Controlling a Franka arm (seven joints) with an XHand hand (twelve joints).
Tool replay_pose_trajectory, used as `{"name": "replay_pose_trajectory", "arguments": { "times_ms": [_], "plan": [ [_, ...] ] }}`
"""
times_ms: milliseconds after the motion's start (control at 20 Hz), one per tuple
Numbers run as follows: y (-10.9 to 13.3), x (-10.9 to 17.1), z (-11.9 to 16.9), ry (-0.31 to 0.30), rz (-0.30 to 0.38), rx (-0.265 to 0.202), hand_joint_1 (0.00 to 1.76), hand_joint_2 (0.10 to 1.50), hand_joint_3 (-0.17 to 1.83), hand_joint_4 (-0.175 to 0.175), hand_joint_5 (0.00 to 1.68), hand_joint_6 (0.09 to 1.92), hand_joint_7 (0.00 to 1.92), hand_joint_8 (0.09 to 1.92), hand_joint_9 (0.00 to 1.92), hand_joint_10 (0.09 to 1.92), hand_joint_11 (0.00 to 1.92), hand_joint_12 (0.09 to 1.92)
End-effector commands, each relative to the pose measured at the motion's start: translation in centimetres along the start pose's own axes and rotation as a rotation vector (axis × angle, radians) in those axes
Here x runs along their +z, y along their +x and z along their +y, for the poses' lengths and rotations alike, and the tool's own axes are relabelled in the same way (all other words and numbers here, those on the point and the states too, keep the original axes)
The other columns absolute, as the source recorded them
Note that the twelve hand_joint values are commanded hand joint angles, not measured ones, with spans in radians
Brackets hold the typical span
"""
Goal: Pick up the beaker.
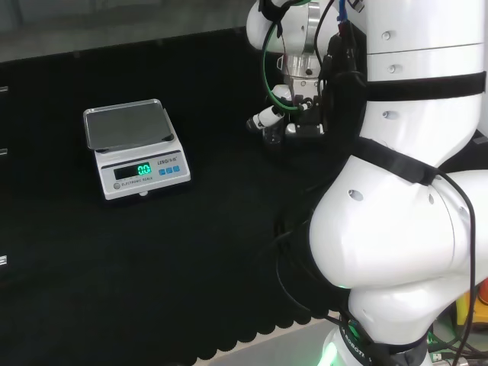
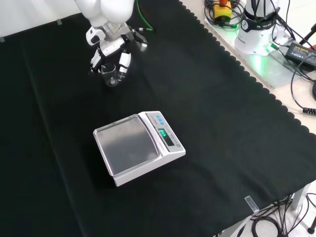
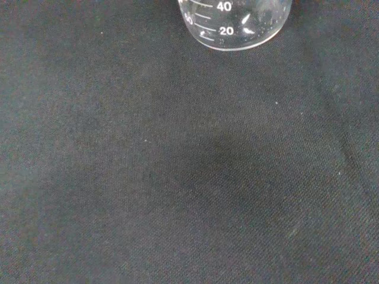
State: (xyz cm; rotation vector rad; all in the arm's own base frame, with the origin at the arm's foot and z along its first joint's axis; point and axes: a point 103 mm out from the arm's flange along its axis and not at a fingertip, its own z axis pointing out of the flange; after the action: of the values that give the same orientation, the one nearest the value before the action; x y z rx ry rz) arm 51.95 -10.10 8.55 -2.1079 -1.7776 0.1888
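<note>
- Hand is down at the cloth near the top left of the front view, fingers curled on either side of a small clear beaker, so it is gripping the beaker.
- Close up from the wrist, the beaker's rounded clear base shows white graduation marks, sitting against the black cloth; I cannot tell from this angle whether the base is touching the cloth or just above it.
- Front view, nearest to the camera: a white electronic scale with a grey metal weighing pan sits in the middle of the cloth, its green display lit and its pan bare.
- Farther back in that same view, well apart from the scale, the beaker stands upright between the fingers, with the arm's white link rising right above it.
- Over at the far right edge of the front view, beyond the scalloped edge of the cloth, the arm's base glows green among cables.
- Head view now: the big white links stand nearest at the right; the scale sits to the left of them.
- Farther off in the head view, the hand hangs just left of the links, a white finger reaching out; the beaker is hard to make out there.
</note>
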Motion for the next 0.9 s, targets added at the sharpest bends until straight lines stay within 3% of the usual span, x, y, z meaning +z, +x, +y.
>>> {"name": "replay_pose_trajectory", "arguments": {
  "times_ms": [50, 200, 300, 550, 650, 900],
  "plan": [
    [0.0, -0.3, 0.2, -0.030, -0.031, 0.009, 0.71, 0.92, -0.03, -0.132, 0.50, 0.23, 0.54, 0.94, 0.92, 0.64, 1.04, 0.97],
    [0.0, -0.4, 0.2, -0.045, -0.043, 0.012, 0.83, 0.95, -0.03, -0.165, 0.47, 0.63, 0.64, 0.97, 1.13, 0.52, 1.29, 0.80],
    [-0.2, -0.5, 0.1, -0.062, -0.045, 0.017, 0.91, 0.98, -0.03, -0.173, 0.54, 0.80, 0.71, 0.98, 1.26, 0.47, 1.44, 0.71],
    [-0.4, -0.4, 0.0, -0.090, -0.053, 0.025, 1.03, 1.04, -0.03, -0.175, 0.82, 0.83, 0.96, 0.95, 1.48, 0.38, 1.69, 0.60],
    [-0.4, -0.5, 0.0, -0.088, -0.055, 0.024, 1.11, 1.08, 0.00, -0.171, 0.93, 0.93, 1.02, 0.94, 1.52, 0.38, 1.74, 0.58],
    [0.2, -1.4, -0.5, -0.080, -0.067, 0.000, 1.15, 1.09, 0.00, -0.175, 1.01, 0.95, 1.13, 0.92, 1.58, 0.40, 1.73, 0.56]
  ]
}}
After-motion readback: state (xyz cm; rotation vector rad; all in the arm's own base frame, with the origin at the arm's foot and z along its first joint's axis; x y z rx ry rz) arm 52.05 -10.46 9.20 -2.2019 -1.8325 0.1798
